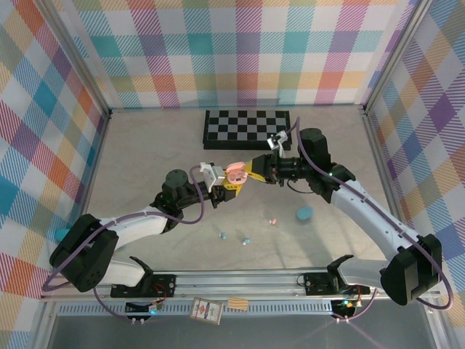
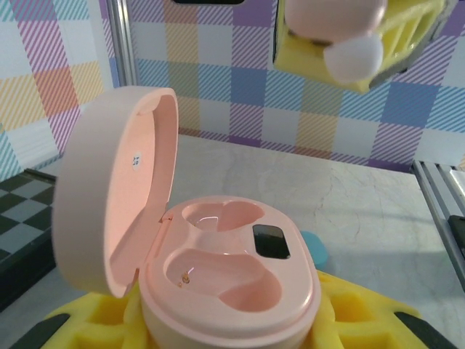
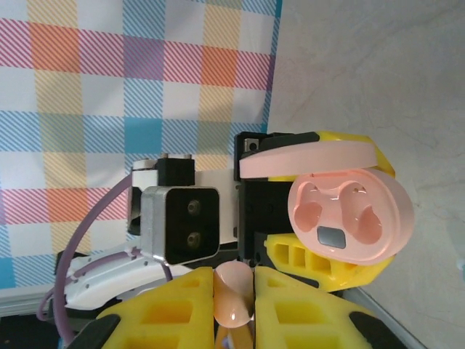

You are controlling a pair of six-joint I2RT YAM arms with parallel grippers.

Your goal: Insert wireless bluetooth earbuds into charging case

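Right wrist view: the right jaws are pressed together on a pink earbud [image 3: 232,302], which is pinched between their yellow pads. Just beyond them the left jaws are clamped on the base of the pink charging case [image 3: 349,214], whose open face is turned toward this camera.

From the left wrist, the charging case [image 2: 229,283] sits in the yellow pads with its lid hinged up on the left. Both wells are empty, and a small dark window lies between them near the front rim. The pink earbud [image 2: 334,18] hangs above and to the right of the case, apart from it, with its white tip pointing down.

In the top external view, the two arms meet above the middle of the worktop [image 1: 145,160], with the charging case [image 1: 235,173] between them. Toward the near edge lie loose buds: a pink bud [image 1: 273,219], a teal bud [image 1: 223,235] and another small bud [image 1: 245,240]. A teal rounded piece [image 1: 304,213] rests to the right of the pink bud. A checkerboard [image 1: 247,126] lies along the far edge.
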